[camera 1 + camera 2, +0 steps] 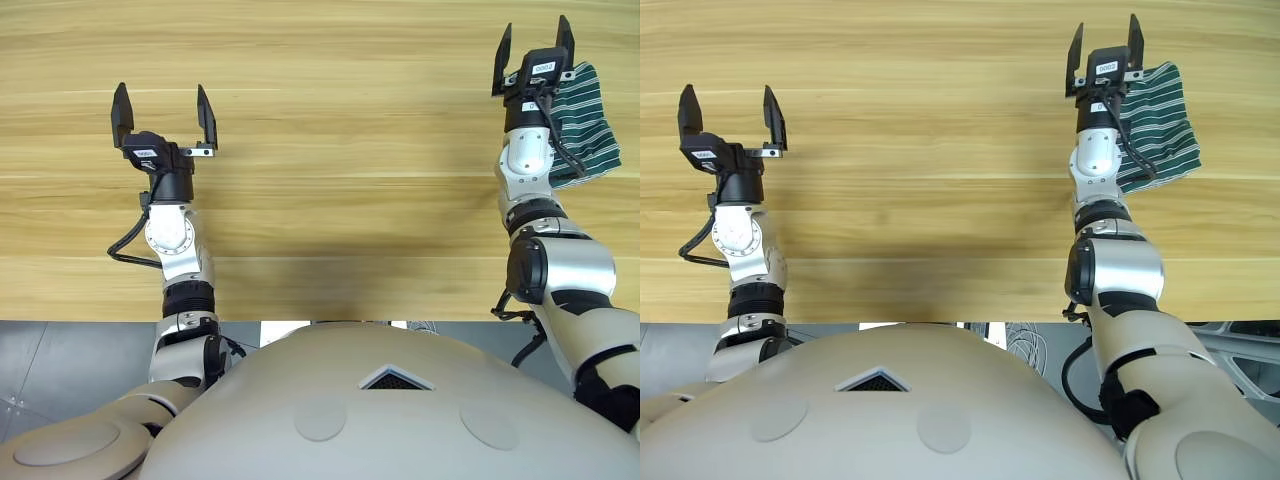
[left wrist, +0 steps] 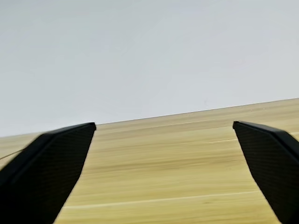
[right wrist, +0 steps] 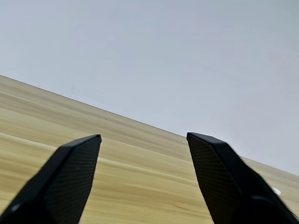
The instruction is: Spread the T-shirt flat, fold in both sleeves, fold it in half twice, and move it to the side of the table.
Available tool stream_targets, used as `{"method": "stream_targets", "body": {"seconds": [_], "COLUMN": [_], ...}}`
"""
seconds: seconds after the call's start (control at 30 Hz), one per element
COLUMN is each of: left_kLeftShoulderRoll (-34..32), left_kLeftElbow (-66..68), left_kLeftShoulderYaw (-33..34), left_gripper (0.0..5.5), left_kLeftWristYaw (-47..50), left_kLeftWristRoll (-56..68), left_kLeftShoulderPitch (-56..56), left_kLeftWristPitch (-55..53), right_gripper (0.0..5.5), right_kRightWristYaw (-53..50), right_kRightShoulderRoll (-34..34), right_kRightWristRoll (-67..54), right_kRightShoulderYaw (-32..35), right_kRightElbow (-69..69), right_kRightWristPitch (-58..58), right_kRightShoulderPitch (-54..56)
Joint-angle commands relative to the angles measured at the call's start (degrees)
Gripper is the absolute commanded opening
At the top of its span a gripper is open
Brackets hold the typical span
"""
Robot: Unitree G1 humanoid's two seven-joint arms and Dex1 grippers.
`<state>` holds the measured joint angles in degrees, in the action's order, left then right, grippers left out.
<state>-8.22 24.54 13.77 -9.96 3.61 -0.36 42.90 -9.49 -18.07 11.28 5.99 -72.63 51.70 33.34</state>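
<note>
A green-and-white striped T-shirt (image 1: 588,120), folded into a compact bundle, lies on the right part of the wooden table (image 1: 350,110), in its far half. The bundle's left portion is hidden behind the robot's right wrist, and a black cable (image 1: 560,140) from that wrist crosses in front of the cloth. The visible edges of the bundle look soft and slightly rumpled, with the stripes running at a slant.

The right gripper (image 1: 536,28) hangs over the table's right side, its two black fingers (image 3: 70,177) pointing toward the table's far edge. They are spread wide apart and grip nothing; bare wood grain shows between them. Whether the wrist below it touches the cloth cannot be told.

The left gripper (image 1: 162,95) is over the table's left side, a little nearer the table's near edge than its partner. Its fingers (image 2: 51,172) also point toward the far edge, stand fully parted and are empty-handed, well clear of the garment.

From both wrist cameras the table's pale planks run out to its far edge, with a plain grey backdrop (image 2: 140,46) beyond it. In front of the table's near edge lies a strip of grey floor (image 1: 60,370).
</note>
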Motion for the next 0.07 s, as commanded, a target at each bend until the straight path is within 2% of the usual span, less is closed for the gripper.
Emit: {"method": "stream_targets", "body": {"seconds": [0.03, 0.07], "left_kLeftShoulderRoll": [-0.5, -0.8], "left_kLeftElbow": [-1.0, -1.0], "left_kLeftShoulderYaw": [-0.1, -0.2], "left_gripper": [5.36, 5.36], "left_kLeftWristYaw": [4.0, 4.9], "left_kLeftWristRoll": [-3.6, -4.6], "left_kLeftShoulderPitch": [-1.3, -1.3], "left_kLeftWristPitch": [-1.3, -1.8], "right_gripper": [3.41, 3.41], "right_kRightWristYaw": [2.6, 3.9], "right_kRightShoulderRoll": [-0.1, 0.2], "right_kRightWristRoll": [-1.6, -2.0], "right_kRightShoulderYaw": [0.3, 0.5], "right_kRightElbow": [-0.2, -0.2], "right_kRightWristPitch": [0.6, 0.8], "right_kRightShoulderPitch": [-0.2, -0.2]}}
